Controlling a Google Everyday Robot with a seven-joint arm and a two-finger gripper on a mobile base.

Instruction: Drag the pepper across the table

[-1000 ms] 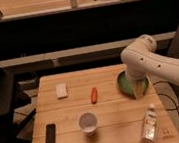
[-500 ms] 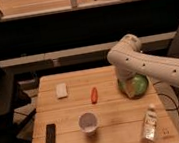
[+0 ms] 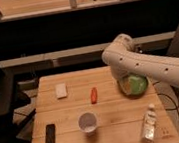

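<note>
Lying near the centre of the counter (image 3: pixel 117 130), the pepper (image 3: pixel 93 95) runs far-to-near and touches nothing else. The gripper (image 3: pixel 118 78) hangs over the far right of the counter, at the left edge of the green bowl (image 3: pixel 135 85), largely masked by the white arm (image 3: pixel 153 69); how far it is open cannot be told. A white cup (image 3: pixel 87 122) stands nearer than the pepper.

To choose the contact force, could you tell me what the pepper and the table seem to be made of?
The pepper is evenly orange-red and could be smooth plastic, though a real one cannot be ruled out. The table looks like light, unpainted wood: planks and grain show. The gripper is by the green bowl.
</note>
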